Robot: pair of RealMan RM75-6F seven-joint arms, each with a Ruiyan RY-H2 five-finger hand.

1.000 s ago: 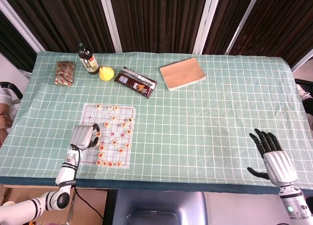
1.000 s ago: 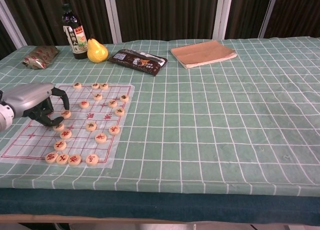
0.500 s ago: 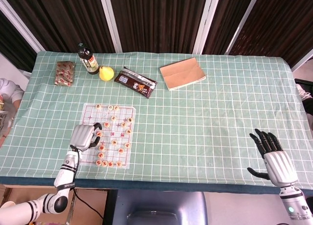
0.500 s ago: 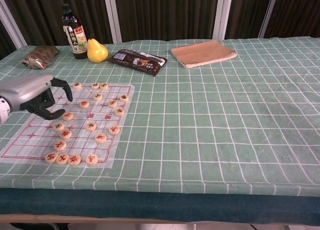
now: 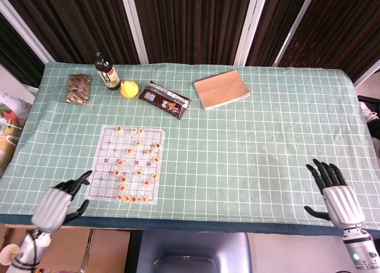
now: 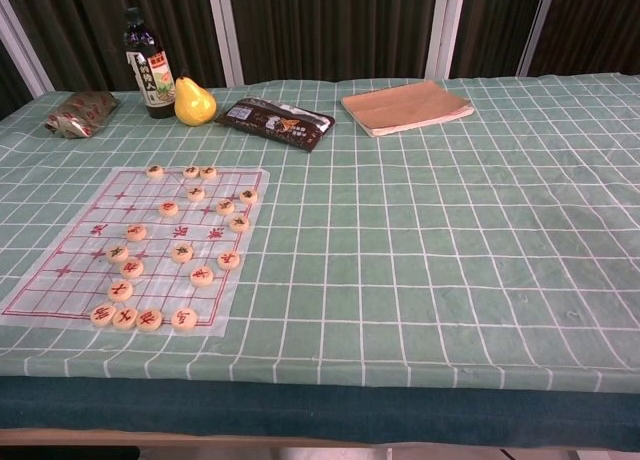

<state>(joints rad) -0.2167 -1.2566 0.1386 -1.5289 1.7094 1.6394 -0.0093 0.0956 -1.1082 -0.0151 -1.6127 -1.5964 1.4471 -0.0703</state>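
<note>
A thin chess sheet (image 5: pixel 107 143) (image 6: pixel 70 270) with red lines lies on the left of the green checked table, with several round wooden pieces (image 5: pixel 138 172) (image 6: pixel 181 252) scattered on it. My left hand (image 5: pixel 58 199) hovers at the table's front left edge, left of the sheet, fingers spread, holding nothing. At the front right edge my right hand (image 5: pixel 334 193) is also open and empty, fingers pointing away. The chest view shows neither hand.
Along the back stand a dark sauce bottle (image 5: pixel 106 72) (image 6: pixel 148 64), a yellow pear (image 5: pixel 128 88) (image 6: pixel 193 102), a snack packet (image 5: pixel 78 88) (image 6: pixel 78 113), a dark wrapper (image 5: pixel 165 99) (image 6: pixel 275 123) and a brown notebook (image 5: pixel 221 89) (image 6: pixel 406 106).
My left hand has left the chess sheet, drawn back to the front left edge and opened its fingers. It has dropped out of the chest view. The right hand has barely moved.
</note>
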